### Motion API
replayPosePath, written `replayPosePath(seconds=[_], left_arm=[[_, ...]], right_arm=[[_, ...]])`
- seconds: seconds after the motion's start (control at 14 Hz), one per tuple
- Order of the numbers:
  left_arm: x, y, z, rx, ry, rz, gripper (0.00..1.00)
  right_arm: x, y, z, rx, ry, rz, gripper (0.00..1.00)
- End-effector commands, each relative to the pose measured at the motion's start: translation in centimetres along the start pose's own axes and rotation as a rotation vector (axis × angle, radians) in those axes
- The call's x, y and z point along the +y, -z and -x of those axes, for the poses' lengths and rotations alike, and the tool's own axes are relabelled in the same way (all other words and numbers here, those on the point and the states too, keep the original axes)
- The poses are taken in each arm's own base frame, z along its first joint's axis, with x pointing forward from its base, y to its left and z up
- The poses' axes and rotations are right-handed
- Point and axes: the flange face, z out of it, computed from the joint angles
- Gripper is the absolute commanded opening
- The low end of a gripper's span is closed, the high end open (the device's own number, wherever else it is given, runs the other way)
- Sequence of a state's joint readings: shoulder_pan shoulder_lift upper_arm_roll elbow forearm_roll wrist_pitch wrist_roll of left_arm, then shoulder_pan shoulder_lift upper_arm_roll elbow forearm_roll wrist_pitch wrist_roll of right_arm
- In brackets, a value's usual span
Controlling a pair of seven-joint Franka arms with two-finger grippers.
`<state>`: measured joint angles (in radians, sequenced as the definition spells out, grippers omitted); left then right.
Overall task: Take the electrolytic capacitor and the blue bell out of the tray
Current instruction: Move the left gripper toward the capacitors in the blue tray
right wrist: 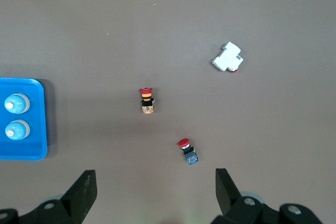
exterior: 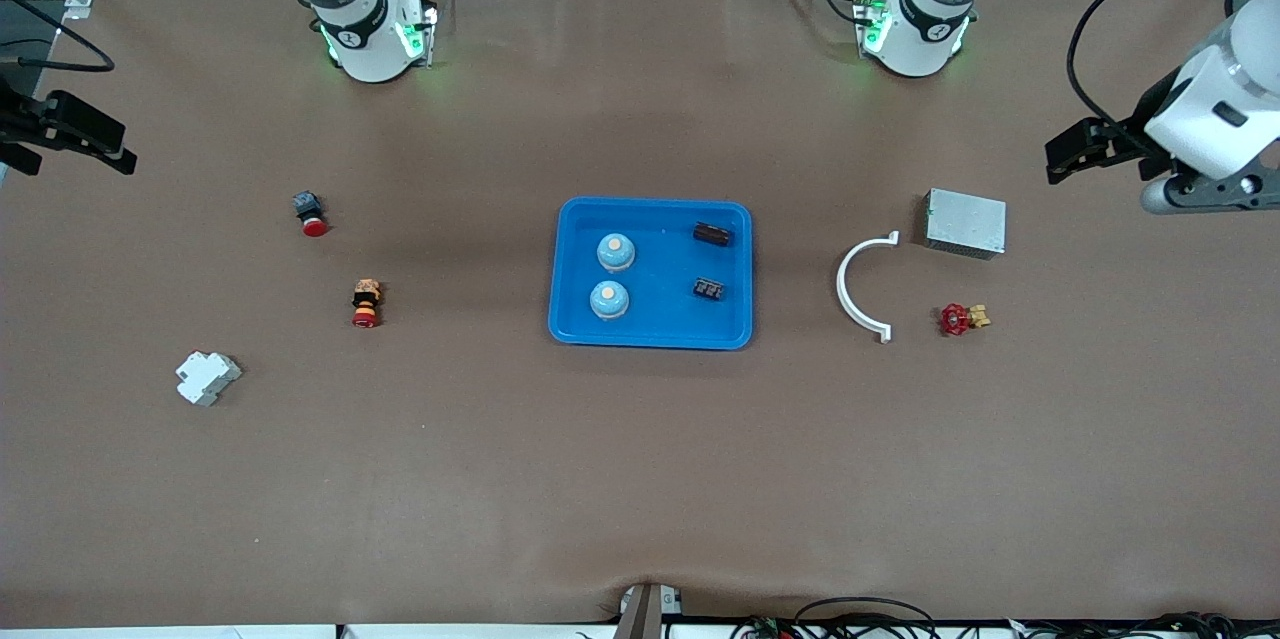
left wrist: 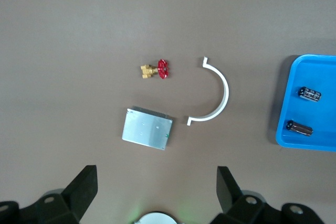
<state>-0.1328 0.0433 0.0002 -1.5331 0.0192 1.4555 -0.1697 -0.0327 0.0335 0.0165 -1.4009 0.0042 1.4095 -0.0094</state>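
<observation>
My left claw [left wrist: 153, 192] and right claw [right wrist: 152, 192] hang spread, empty; two bells [exterior: 615, 252] and two capacitors [exterior: 712, 234] sit in the blue tray [exterior: 652, 337].

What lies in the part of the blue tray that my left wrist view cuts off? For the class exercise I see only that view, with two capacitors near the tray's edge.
Observer: Two light-blue bells sit in the blue tray, beside the capacitors, toward the right arm's end.
Operator: Where is the right gripper?
Observer: The right gripper hangs open over the right arm's end of the table, holding nothing.
Operator: Is anything loose on the table there?
Observer: Two red-capped push buttons and a white breaker, which is the nearest of the three to the front camera.
</observation>
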Motion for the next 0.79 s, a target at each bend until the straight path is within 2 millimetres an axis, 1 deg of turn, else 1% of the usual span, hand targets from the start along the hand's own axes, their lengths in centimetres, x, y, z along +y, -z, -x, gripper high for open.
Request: replayPosePath(seconds=[0.0,0.14,0.21,0.36,0.43,0.5,0.57,0.64,0.71], left_arm=[[1.9,-1.9,-0.6,-0.051,0.094,0.036,1.0],[3.3,-3.5,-1.4,-0.045,0.14,0.04,1.0],[4.2,-4.6,-1.6,-0.038,0.162,0.056,1.0],[5.6,-7.0,-2.1,-0.051,0.277,0.158,1.0],[6.2,-8.4,-2.2,-0.049,0.314,0.171,1.0],[7.8,-9.6,-1.9,-0.048,0.328,0.171,1.0],[9.2,-10.6,-1.7,-0.041,0.356,0.172,1.0],[10.4,-11.6,-1.5,-0.04,0.416,0.173,1.0],[12.2,-12.7,-1.3,-0.04,0.464,0.163,1.0]], right_arm=[[0.1,0.4,0.5,0.014,-0.014,-0.005,1.0],[0.3,0.4,0.4,0.02,-0.009,-0.005,1.0],[0.7,0.2,0.3,0.019,-0.011,-0.003,1.0],[1.2,0.1,0.2,0.014,-0.013,0.01,1.0],[1.4,0.0,0.0,0.023,-0.015,0.012,1.0],[1.9,0.2,-0.3,0.048,-0.022,0.013,1.0],[1.8,-0.1,-0.5,0.048,-0.023,-0.006,1.0],[1.2,-1.2,-0.6,0.03,-0.019,-0.008,1.0],[0.3,-2.4,-0.7,0.018,-0.022,-0.011,1.0]])
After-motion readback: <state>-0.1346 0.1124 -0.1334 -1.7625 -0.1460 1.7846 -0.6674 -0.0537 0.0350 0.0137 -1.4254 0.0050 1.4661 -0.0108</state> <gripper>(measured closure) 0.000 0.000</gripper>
